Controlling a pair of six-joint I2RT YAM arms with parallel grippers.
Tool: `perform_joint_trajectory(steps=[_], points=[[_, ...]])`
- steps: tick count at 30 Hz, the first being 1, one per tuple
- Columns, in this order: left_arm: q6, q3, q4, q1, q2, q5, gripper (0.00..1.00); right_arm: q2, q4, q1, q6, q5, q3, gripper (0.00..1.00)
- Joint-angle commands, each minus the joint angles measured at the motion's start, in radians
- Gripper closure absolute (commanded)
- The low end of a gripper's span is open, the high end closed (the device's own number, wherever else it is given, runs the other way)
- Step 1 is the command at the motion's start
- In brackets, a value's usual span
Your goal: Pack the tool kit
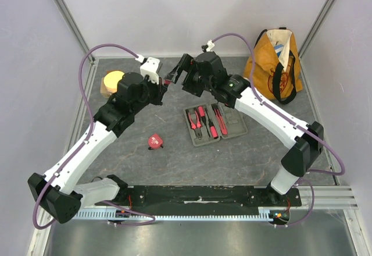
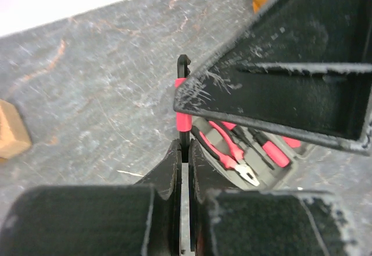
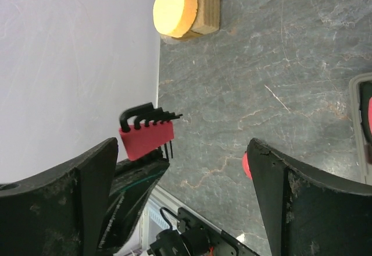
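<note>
Fingers (image 2: 171, 171) of the left gripper (image 2: 184, 154) clamped a hex key set (image 2: 183, 119) above the overhead frame's centre; the right gripper (image 3: 181, 151) gaped empty. The open tool kit (image 1: 237, 127) lay mid-frame. Light, stiff, slick keys seemed best gripped by their red sleeve.

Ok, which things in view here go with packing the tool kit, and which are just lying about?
For the job: grey case, the pliers in it, red tape measure, red hex key set.
Just lying about: orange tote bag, wooden block with yellow disc.
</note>
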Motion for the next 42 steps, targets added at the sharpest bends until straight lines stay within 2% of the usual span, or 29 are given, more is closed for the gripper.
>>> perform_joint_trajectory(steps=[1,4,9,12,15,18,23,30,42], points=[[0.249,-0.014,0.128,-0.061,-0.001,-0.155,0.98,0.016,-0.071,0.026,0.028,0.085,0.12,0.02],[0.312,-0.002,0.139,-0.091,0.031,-0.214,0.98,0.016,-0.07,0.033,0.028,0.109,0.138,0.02],[0.335,0.009,0.183,-0.134,0.064,-0.301,0.98,0.047,-0.065,0.035,0.057,0.088,0.164,0.03],[0.335,0.01,0.209,-0.16,0.078,-0.352,0.98,0.067,-0.091,0.033,0.075,0.083,0.178,0.22],[0.333,-0.002,0.237,-0.177,0.076,-0.38,0.98,0.079,-0.114,0.033,0.084,0.086,0.189,0.33],[0.34,-0.013,0.26,-0.193,0.073,-0.407,0.98,0.079,-0.122,0.035,0.089,0.098,0.187,0.4],[0.372,-0.033,0.289,-0.22,0.068,-0.427,0.98,0.095,-0.145,0.033,0.098,0.097,0.198,0.44],[0.473,-0.08,0.35,-0.262,0.068,-0.495,0.98,0.09,-0.179,0.035,0.124,0.125,0.186,0.55],[0.502,-0.123,0.37,-0.294,0.048,-0.521,0.98,0.088,-0.176,0.032,0.1,0.168,0.169,0.8]])
